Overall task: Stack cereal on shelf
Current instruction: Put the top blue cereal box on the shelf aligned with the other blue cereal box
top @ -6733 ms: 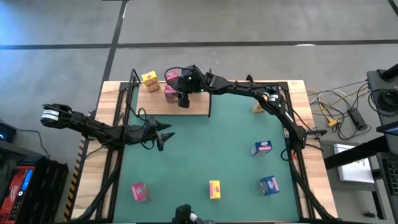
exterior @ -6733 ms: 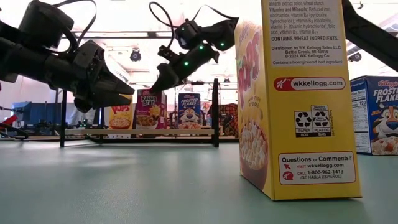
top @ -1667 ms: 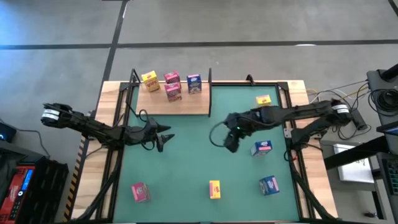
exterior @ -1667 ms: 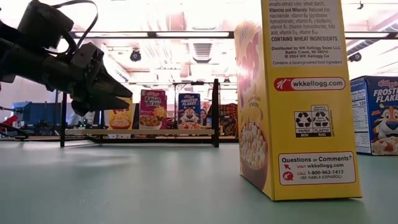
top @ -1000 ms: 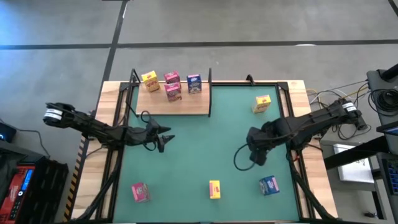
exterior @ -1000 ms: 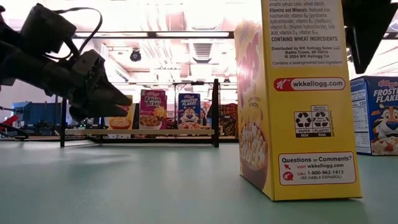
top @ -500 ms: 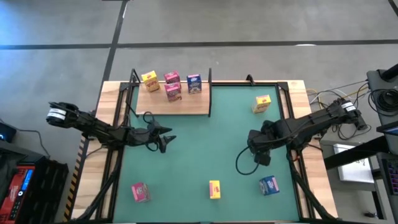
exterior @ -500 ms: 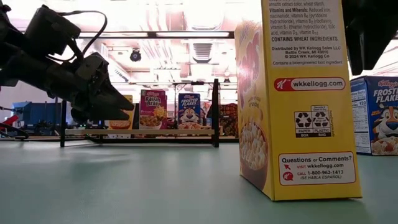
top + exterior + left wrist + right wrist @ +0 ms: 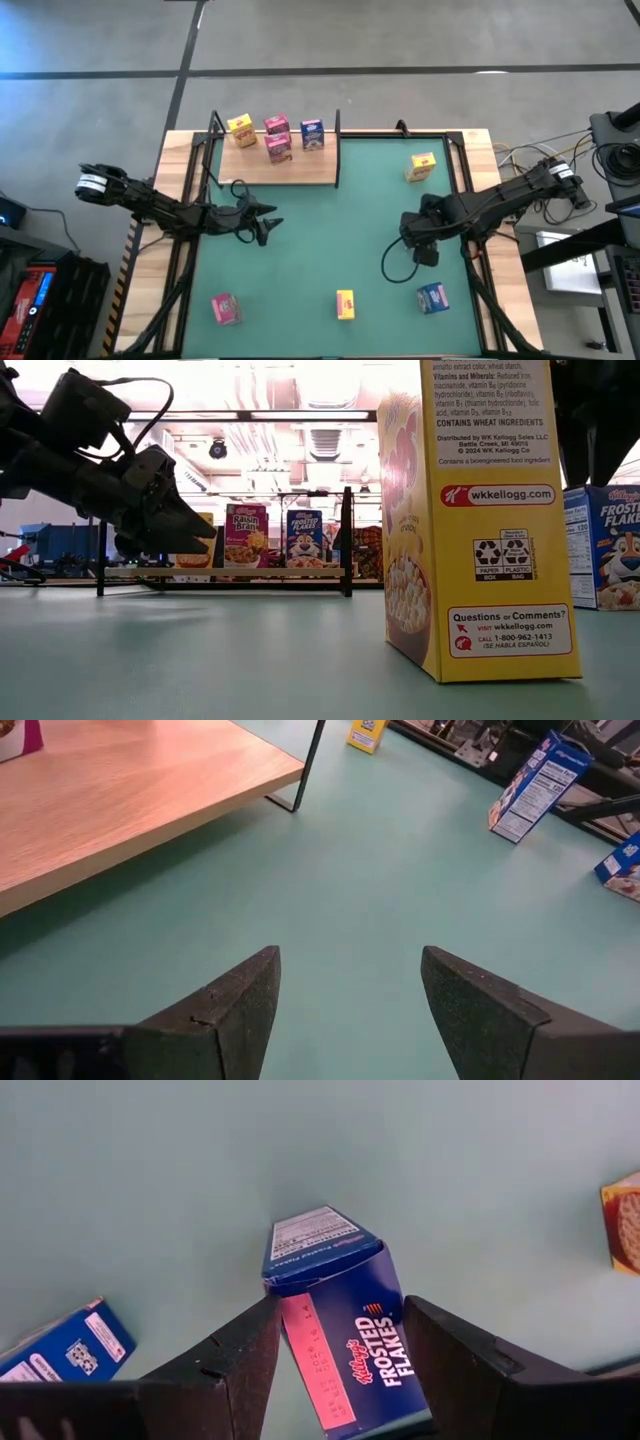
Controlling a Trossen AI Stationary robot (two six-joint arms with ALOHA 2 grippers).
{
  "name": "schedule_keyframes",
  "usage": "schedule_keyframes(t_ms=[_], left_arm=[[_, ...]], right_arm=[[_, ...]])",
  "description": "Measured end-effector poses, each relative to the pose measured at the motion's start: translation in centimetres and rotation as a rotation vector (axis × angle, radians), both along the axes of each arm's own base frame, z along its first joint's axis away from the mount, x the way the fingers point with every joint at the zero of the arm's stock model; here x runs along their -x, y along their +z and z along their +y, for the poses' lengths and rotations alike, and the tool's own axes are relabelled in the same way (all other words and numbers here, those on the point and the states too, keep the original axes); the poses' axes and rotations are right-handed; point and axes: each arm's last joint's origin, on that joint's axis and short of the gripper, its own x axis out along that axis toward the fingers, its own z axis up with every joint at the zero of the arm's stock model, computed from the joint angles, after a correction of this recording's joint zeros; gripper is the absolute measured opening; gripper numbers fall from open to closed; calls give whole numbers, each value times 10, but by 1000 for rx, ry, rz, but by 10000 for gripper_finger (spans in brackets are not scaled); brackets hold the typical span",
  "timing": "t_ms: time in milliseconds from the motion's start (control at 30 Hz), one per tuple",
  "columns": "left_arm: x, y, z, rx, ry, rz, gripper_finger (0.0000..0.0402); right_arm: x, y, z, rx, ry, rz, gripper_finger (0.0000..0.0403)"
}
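My right arm (image 9: 480, 205) has swung away from the pale wooden shelf with thin black uprights (image 9: 300, 170) in the table's far left corner. It now hangs low by the table's right edge, where it already was a moment ago. The right jaws stand half spread on either side of a small blue cardboard cereal box (image 9: 335, 1310) resting on the green table (image 9: 320, 240). I judge they are not yet pressing on it. Seen from above, my wrist hides this box.

A blue box (image 9: 312, 133) stands on the shelf where it already stood when I reached there before. It joins the yellow box (image 9: 240, 129) and two pink boxes, one at the back (image 9: 277, 125) and one in front of it (image 9: 279, 148). That makes four boxes shelved, so this straddled box is the next pick.

Four boxes wait on the table:
- a second blue box (image 9: 432, 297) toward the near right corner, just beside my target
- a yellow box (image 9: 345, 304) at the near edge
- a pink box (image 9: 225, 308) toward the near left corner
- a yellow box (image 9: 422, 166) toward the far right corner

My left arm (image 9: 170, 207) hovers just in front of the shelf, its jaws wide and empty. It has nudged slightly. It and the black upright (image 9: 338, 150) at the shelf's right end could crowd my carry
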Motion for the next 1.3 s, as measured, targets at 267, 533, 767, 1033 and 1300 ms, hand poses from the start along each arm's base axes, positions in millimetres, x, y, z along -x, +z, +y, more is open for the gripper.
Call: schedule_keyframes(t_ms=[267, 533, 767, 1033, 1300], left_arm=[[0, 0, 0, 0, 0, 0, 227], [0, 0, 0, 0, 0, 0, 227], [0, 0, 0, 0, 0, -1, 227], [0, 0, 0, 0, 0, -2, 227], [0, 0, 0, 3, 1, -4, 227]], right_arm=[[-1, -1, 0, 3, 58, -7, 203], [-6, 10, 2, -32, 73, -35, 203], [-3, 10, 2, -23, 72, -8, 203], [-4, 10, 1, 0, 103, -14, 203], [-4, 10, 1, -2, 126, -14, 203]])
